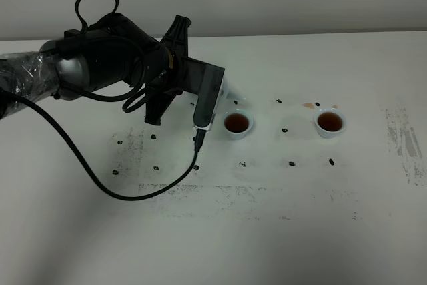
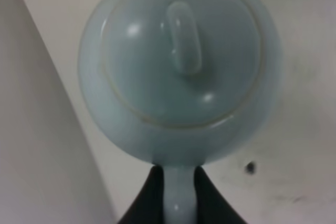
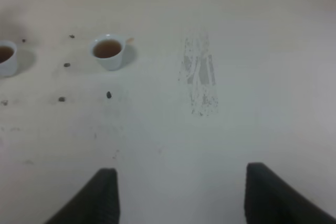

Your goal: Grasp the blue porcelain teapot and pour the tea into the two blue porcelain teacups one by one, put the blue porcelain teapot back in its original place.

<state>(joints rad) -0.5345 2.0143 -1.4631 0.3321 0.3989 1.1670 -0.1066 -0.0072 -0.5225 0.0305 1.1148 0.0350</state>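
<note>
The blue porcelain teapot (image 2: pixel 178 66) fills the left wrist view, seen from above with its knobbed lid on. My left gripper (image 2: pixel 178 199) is shut on its loop handle, one dark finger on each side. In the exterior high view the left arm (image 1: pixel 120 61) reaches over the table's middle and hides the teapot, just left of the cups. The two blue porcelain teacups (image 1: pixel 237 123) (image 1: pixel 329 122) stand apart, both holding brown tea. They also show in the right wrist view (image 3: pixel 108 51) (image 3: pixel 4 57). My right gripper (image 3: pixel 181 198) is open and empty above bare table.
Small dark specks (image 1: pixel 291 162) lie scattered on the white table (image 1: pixel 267 231) around the cups. A small brown stain (image 1: pixel 307 105) sits by the right cup. Scuffed grey marks (image 1: pixel 403 141) run along the right side. A black cable (image 1: pixel 100 185) hangs from the left arm.
</note>
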